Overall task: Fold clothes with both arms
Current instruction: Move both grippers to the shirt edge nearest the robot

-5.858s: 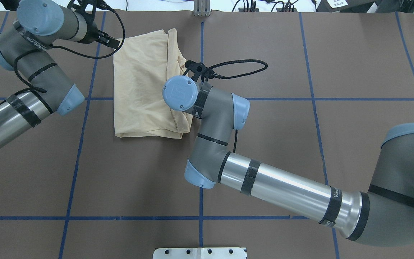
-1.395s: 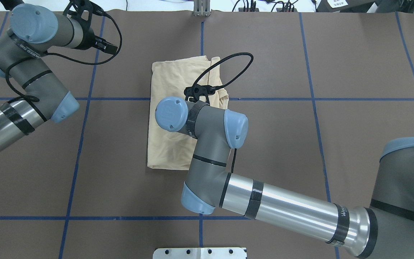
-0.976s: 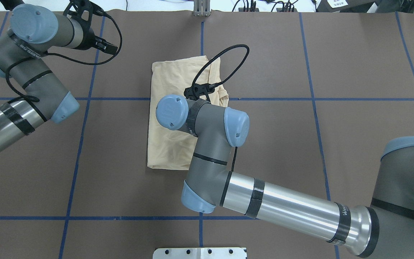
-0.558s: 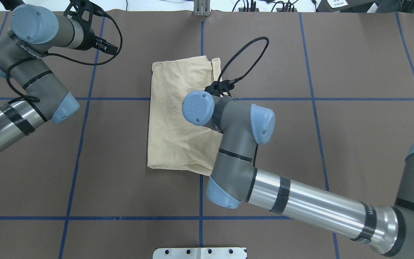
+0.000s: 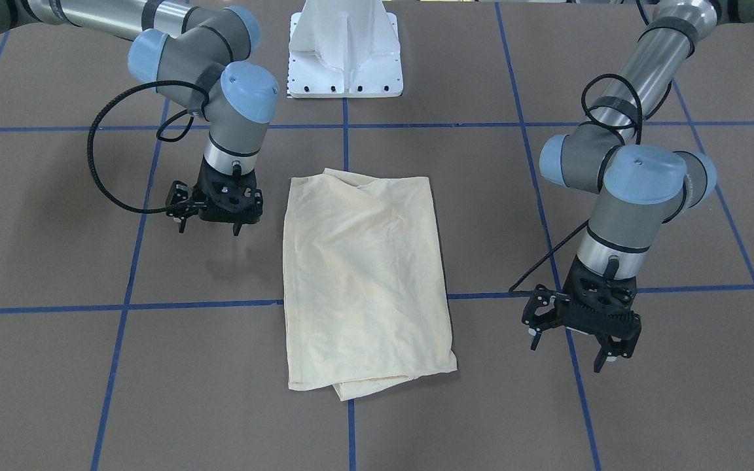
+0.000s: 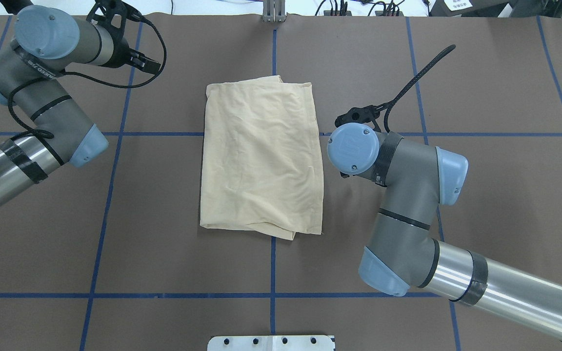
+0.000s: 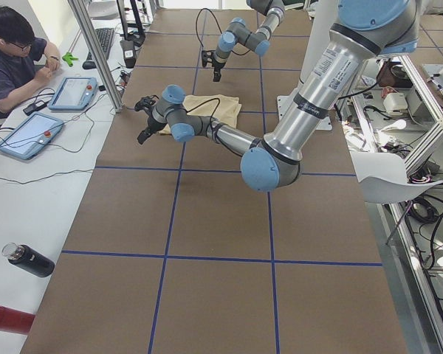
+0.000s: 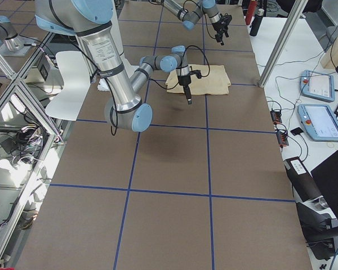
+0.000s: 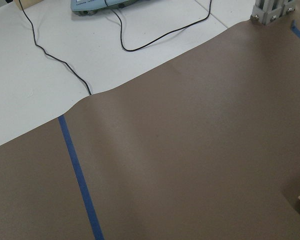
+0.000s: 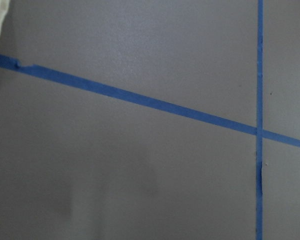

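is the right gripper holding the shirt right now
No, the right gripper hangs open beside the folded cream shirt, clear of the fabric.

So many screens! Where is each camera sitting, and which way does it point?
Front-facing: across the table, facing the robot; T-shirt between left end effector and right end effector, both open.
Overhead: behind the robot, looking down; left arm, right arm; shares the whole T-shirt with front-facing.
Exterior left: table's end; left arm near.
Exterior right: opposite end; right arm near.
Left wrist: down at table, blue tape; no body.
Right wrist: crossed tape, T-shirt's edge; no body.
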`<state>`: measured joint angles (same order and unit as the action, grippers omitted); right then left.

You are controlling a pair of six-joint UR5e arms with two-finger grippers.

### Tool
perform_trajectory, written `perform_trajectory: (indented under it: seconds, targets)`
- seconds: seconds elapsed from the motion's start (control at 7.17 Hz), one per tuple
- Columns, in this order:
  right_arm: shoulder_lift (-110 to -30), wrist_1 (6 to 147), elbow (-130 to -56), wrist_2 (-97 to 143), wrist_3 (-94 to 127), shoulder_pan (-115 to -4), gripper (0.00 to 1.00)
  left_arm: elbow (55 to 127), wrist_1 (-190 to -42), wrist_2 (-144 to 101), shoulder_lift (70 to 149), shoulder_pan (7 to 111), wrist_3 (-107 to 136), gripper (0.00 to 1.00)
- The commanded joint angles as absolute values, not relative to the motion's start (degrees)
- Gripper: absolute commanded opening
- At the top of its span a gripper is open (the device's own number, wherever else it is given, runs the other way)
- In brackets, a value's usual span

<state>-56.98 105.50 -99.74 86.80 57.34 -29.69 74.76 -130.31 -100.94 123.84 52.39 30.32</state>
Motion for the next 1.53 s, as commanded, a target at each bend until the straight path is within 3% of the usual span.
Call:
perform_trajectory:
  seconds: [0.0, 0.42, 0.7, 0.84, 1.12, 1.39]
  targets:
    - [-57.4, 94.9, -103.3, 91.2, 67.7, -30.0, 1.00, 80.7, -129.8, -106.1, 121.6, 51.9, 42.0, 1.00]
    - [-62.3, 79.3, -104.8, 90.4, 80.3, -27.4, 1.00, 99.1, -129.8, -104.7, 112.0, 37.8, 64.7, 1.00]
    - [-66.5, 72.8, -107.0, 90.3, 80.6, -27.3, 1.00, 101.8, -128.8, -94.3, 109.8, 26.3, 74.6, 1.00]
    - [-66.5, 72.9, -107.1, 90.3, 80.6, -27.2, 1.00, 101.8, -127.3, -94.0, 109.7, 24.6, 77.3, 0.91]
    - [-66.5, 73.0, -107.0, 90.2, 80.6, -27.2, 1.00, 101.6, -123.3, -93.9, 109.8, 23.6, 78.1, 0.53]
    - [-66.6, 73.1, -107.0, 90.1, 80.6, -27.1, 1.00, 101.2, -122.7, -93.9, 109.6, 22.3, 78.1, 0.52]
